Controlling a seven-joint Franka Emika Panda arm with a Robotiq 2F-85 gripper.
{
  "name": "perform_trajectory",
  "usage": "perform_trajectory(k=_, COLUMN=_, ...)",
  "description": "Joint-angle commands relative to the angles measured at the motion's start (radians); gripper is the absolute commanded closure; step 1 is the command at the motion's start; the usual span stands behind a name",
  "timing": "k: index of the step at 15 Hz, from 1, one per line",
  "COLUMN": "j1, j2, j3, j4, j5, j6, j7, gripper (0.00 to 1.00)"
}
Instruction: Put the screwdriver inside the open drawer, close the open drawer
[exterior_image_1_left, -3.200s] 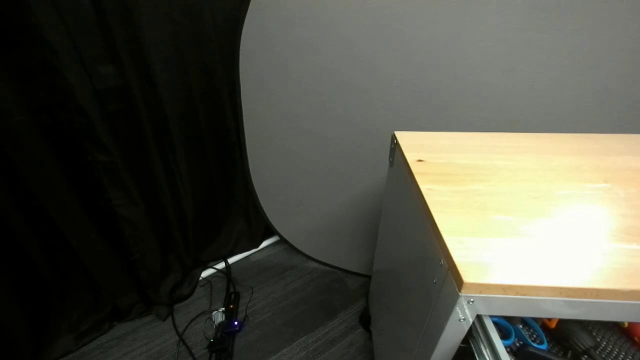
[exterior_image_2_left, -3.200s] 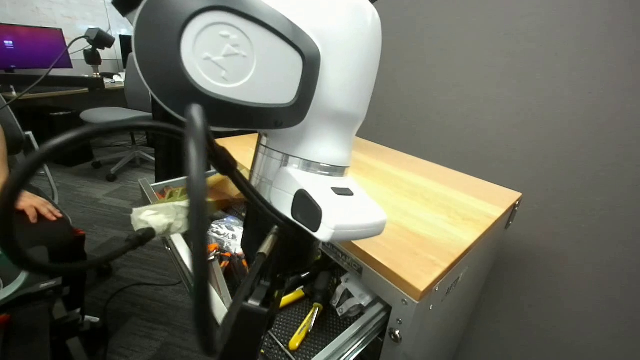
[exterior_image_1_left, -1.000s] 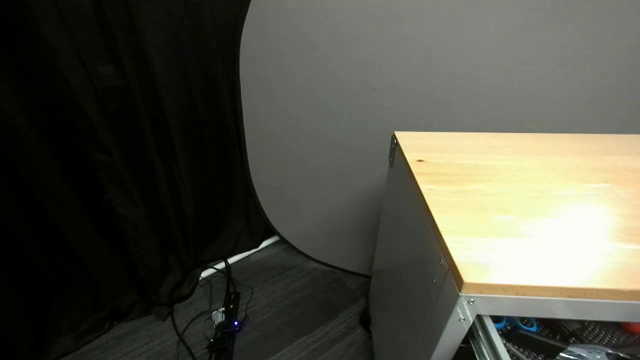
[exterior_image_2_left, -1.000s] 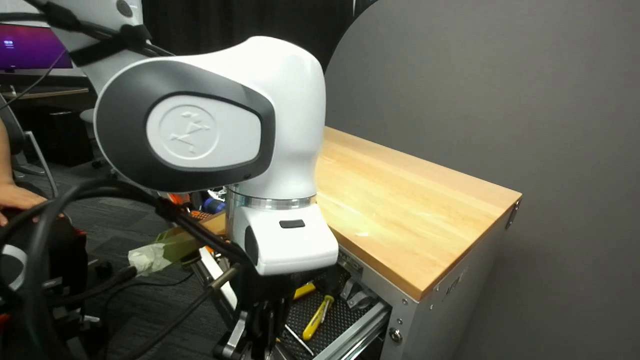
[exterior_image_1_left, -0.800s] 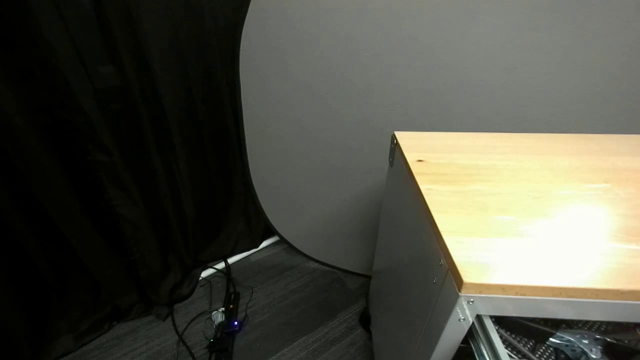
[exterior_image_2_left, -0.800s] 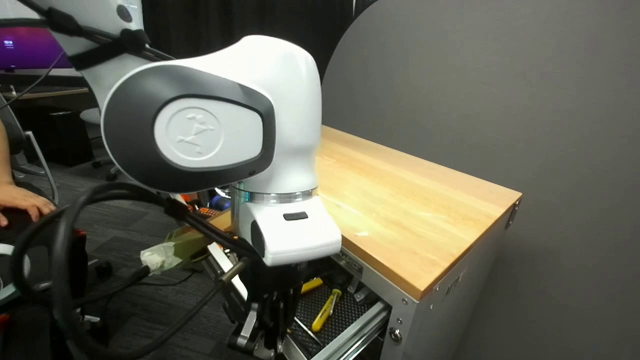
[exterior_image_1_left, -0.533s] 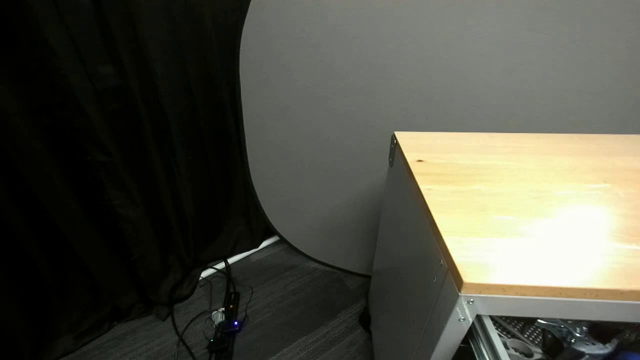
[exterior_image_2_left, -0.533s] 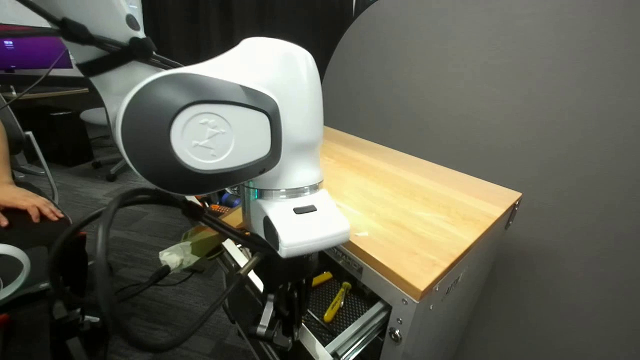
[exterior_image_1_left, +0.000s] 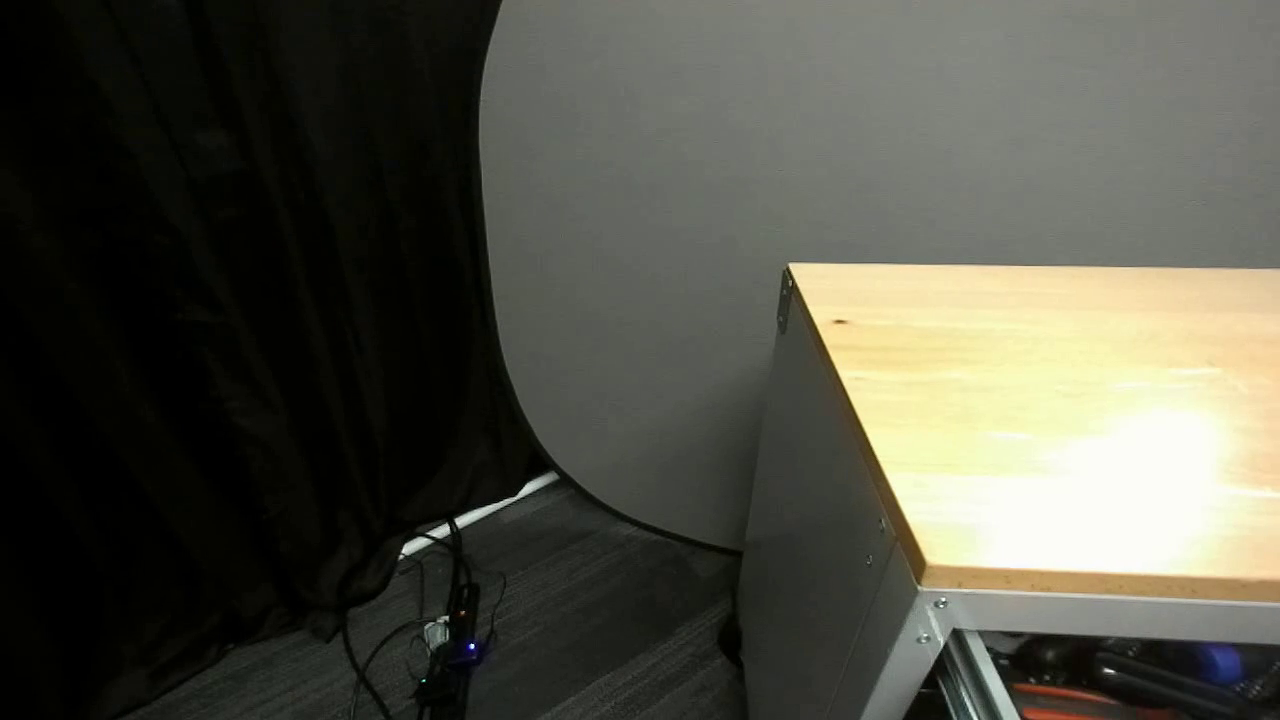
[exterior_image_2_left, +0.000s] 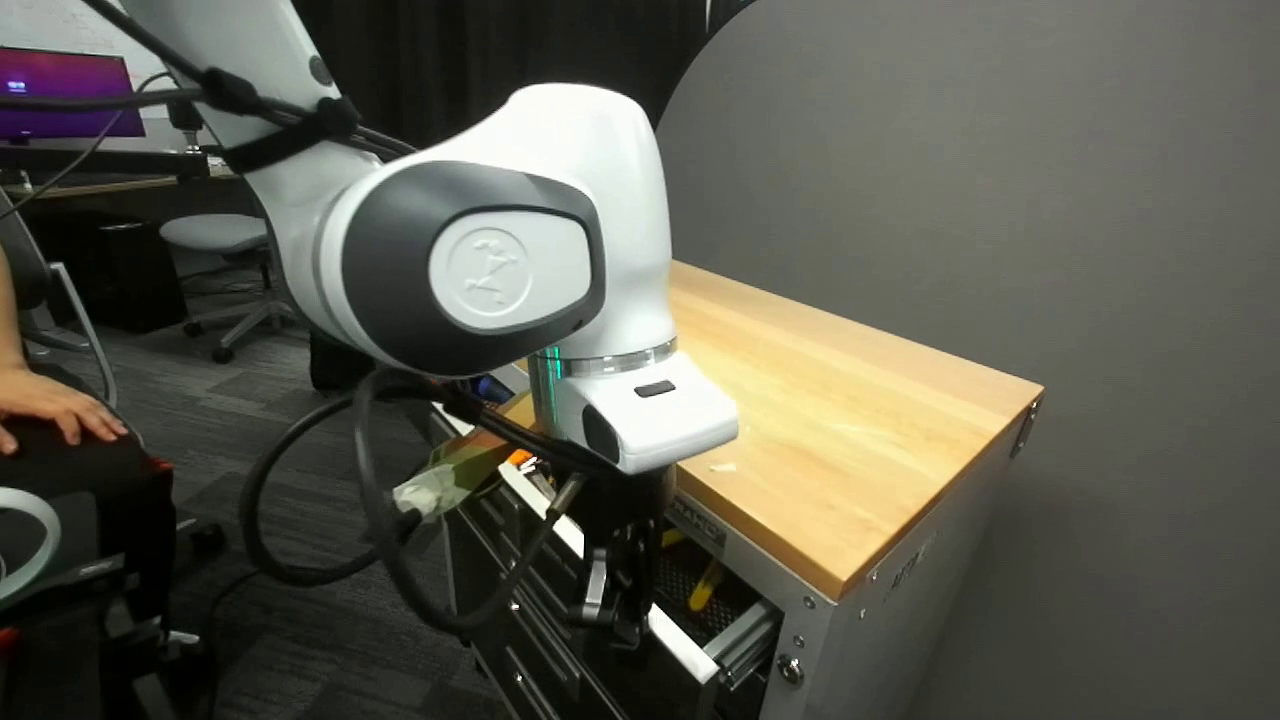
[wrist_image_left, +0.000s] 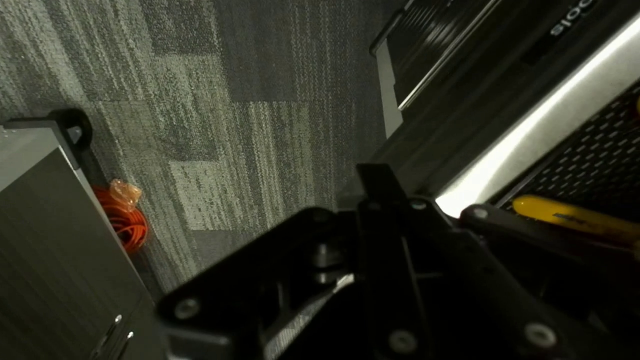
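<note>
The screwdriver with a yellow handle (exterior_image_2_left: 705, 588) lies in the open drawer, partly hidden by the rim in an exterior view; its handle end (wrist_image_left: 565, 216) also shows in the wrist view. The open drawer's white rim (exterior_image_2_left: 685, 646) still stands out from the cabinet, and its metal side rail (exterior_image_1_left: 978, 672) shows in an exterior view. My gripper (exterior_image_2_left: 622, 637) points down on the outer side of the drawer front, close against it; contact itself is hidden. In the wrist view its dark fingertips (wrist_image_left: 378, 179) are together, holding nothing that shows.
The cabinet's wooden top (exterior_image_2_left: 850, 430) overhangs the drawer. A black cable (exterior_image_2_left: 290, 574) loops from my arm, beside a taped yellowish piece (exterior_image_2_left: 440, 490). Black-handled tools (exterior_image_1_left: 1160, 680) lie inside the drawer. At left sits a person, hand (exterior_image_2_left: 65, 408) on the lap.
The arm has moved toward the cabinet, and the gripper has closed. The drawer has slid inward with it, so less of its inside and of the screwdriver shows.
</note>
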Motion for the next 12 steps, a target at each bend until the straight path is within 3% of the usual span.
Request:
perform_trajectory(k=1, j1=0.042, j2=0.045, j3=-0.011, j4=0.072, j5=0.028, j6=0.039, j7=-0.002, gripper=1.00)
perform_trajectory(k=12, j1=0.059, j2=0.077, j3=0.000, j4=0.119, j5=0.064, j6=0.109, j7=-0.025, gripper=1.00)
